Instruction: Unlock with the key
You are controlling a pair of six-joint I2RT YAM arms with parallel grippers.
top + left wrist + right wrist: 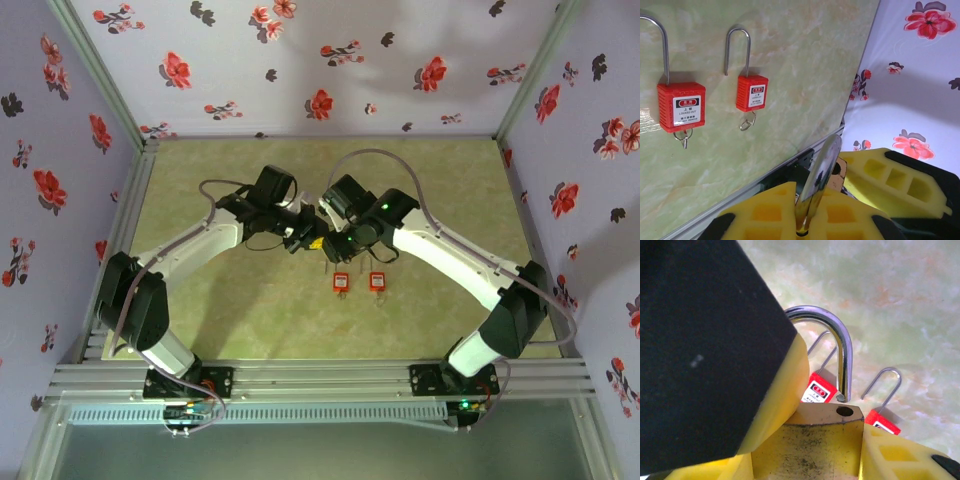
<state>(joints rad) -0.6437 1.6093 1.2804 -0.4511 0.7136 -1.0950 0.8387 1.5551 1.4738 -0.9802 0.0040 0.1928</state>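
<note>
Floral walls (300, 70) enclose a green marbled table (250, 330). The right gripper (830, 450) clamps the brass padlock (810, 440) above table centre. Its long axis runs away from the wrist, shackle (842, 350) outermost with the free end out of its hole; the lower body is cut off. The left gripper (807, 220) pinches the brass padlock's shackle. Two red padlocks (681, 106) lie flat.

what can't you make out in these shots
Keyhole of the brass padlock: right wrist view, its body is cut off by the bottom edge.
Held part of the shackle: left wrist view, buried in the left claw.
Smallest label print on the red padlocks: too small.
Top view: the arms cover the held padlock.
</note>
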